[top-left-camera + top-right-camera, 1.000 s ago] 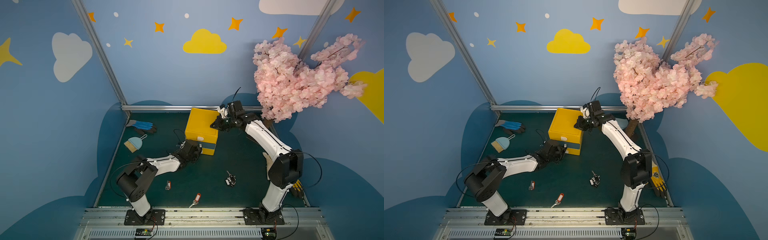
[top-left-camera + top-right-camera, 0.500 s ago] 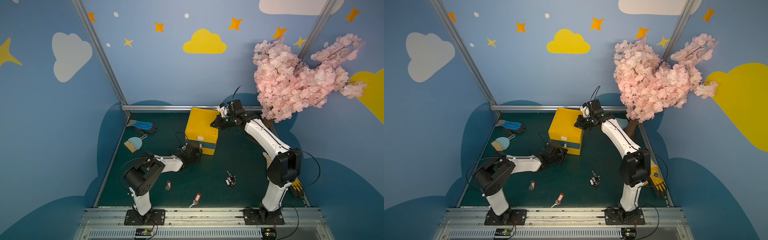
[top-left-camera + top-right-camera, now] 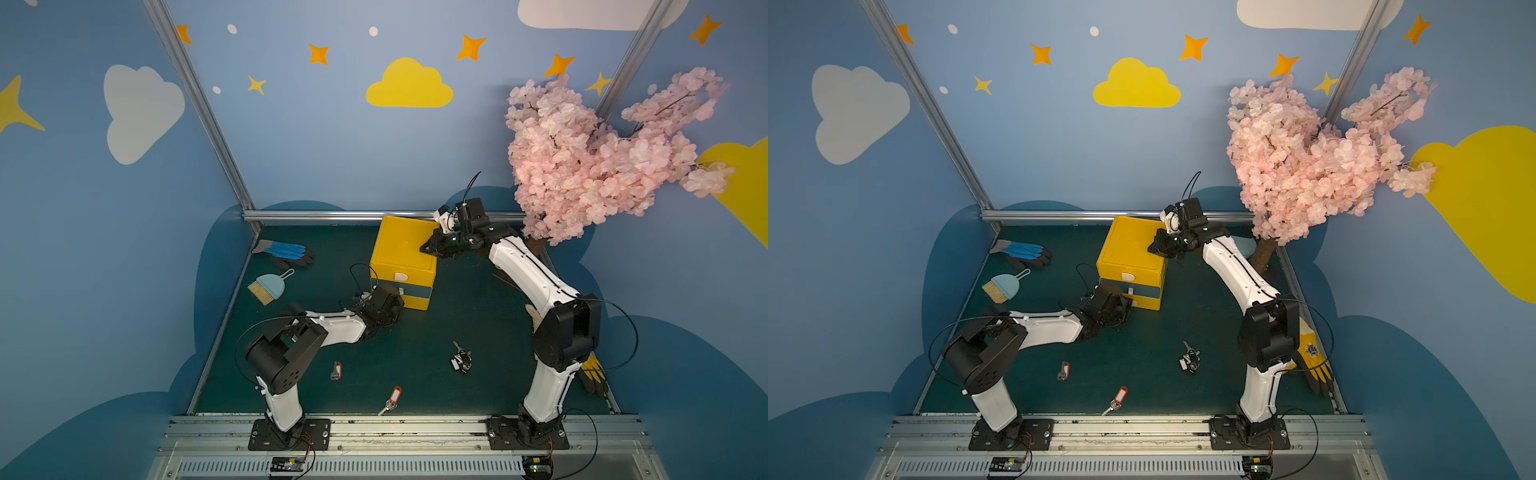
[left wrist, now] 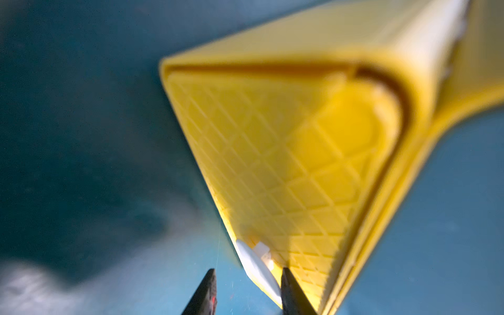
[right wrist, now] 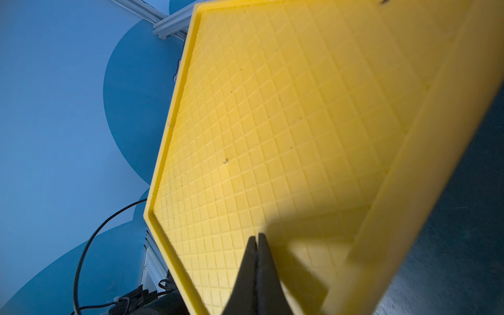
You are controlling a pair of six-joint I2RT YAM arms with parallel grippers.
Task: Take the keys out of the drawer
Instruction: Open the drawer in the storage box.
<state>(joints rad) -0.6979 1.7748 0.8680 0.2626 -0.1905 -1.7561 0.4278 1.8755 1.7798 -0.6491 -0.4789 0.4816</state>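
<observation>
- My left gripper is apart, straddling the white drawer handle.
- My right gripper is pressed together on the yellow cabinet top.
- Three keys lie on the mat nearer my arm bases than my left gripper is; tag writing too small to read.

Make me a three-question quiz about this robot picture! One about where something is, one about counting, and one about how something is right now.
1. Where is the black-and-white key bunch?
A. in a bucket
B. on the green mat
C. on a chair

2. How many orange-tagged keys lie on the mat?
A. none
B. five
C. two

3. How is the right hand?
A. shut
B. wide open
C. pinching a spoon

Answers:
1 B: in both top views it lies on the bare mat.
2 C: both top views show just two.
3 A: the right wrist view shows it pressed closed with nothing in it.
</observation>
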